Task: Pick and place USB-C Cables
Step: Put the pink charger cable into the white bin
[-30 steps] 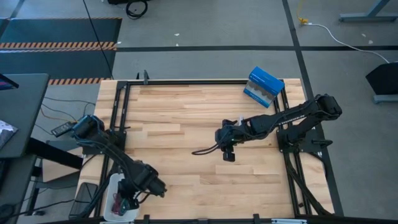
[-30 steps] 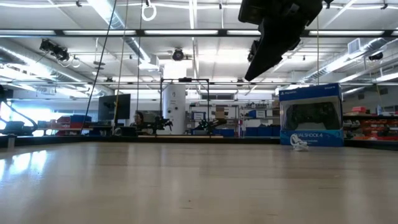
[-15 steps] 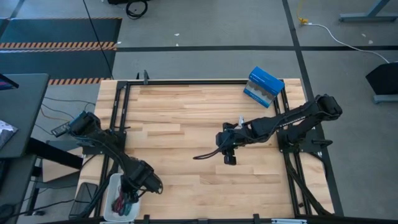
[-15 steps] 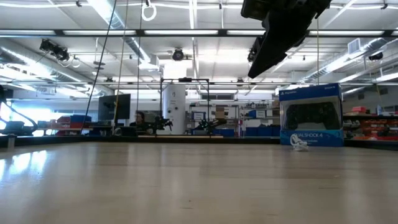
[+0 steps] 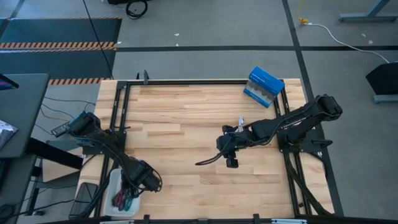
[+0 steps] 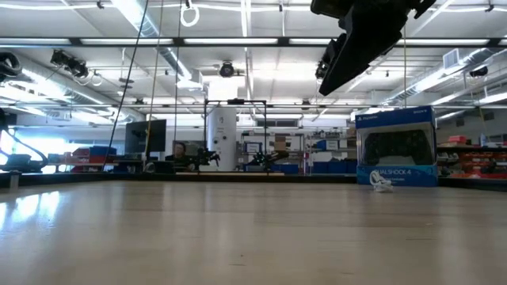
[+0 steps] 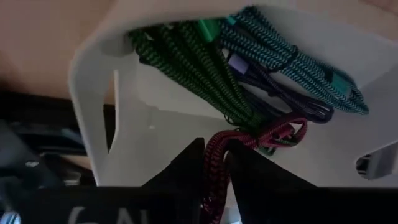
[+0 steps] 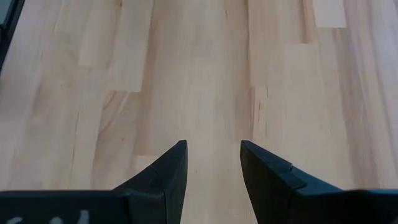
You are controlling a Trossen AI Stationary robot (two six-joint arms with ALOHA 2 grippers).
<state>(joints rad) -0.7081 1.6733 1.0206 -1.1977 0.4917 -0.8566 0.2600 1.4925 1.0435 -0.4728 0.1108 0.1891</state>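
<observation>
My left gripper (image 7: pixel 214 162) is at the table's near left corner (image 5: pixel 127 194), over the white tray (image 7: pixel 99 99), opening around the maroon cable (image 7: pixel 273 132). A green bundle (image 7: pixel 186 62), a teal one (image 7: pixel 286 62) and a purple one (image 7: pixel 273 93) lie in the tray. My right gripper (image 8: pixel 213 162) hangs open over bare wood right of the table's middle (image 5: pixel 231 160), touching nothing. A small white cable (image 5: pixel 241 123) lies on the wood just beyond it, also in the low view (image 6: pixel 382 186). My left gripper has the maroon cable's braided cord (image 7: pixel 213 155) between its two fingers, coming from above. The cord runs forward out of the fingers, and its looped end (image 7: pixel 283 130) rests on the other bundles in the tray.
A blue-and-white box (image 5: pixel 263 87) stands at the far right corner, seen face-on in the low view (image 6: pixel 396 146). A black frame (image 5: pixel 186 81) runs along the table's edges. Bare wood (image 5: pixel 174 124) fills the middle and left.
My right gripper has moved toward the table's near edge and a little to the right, staying open. My left arm has shifted slightly over the tray.
</observation>
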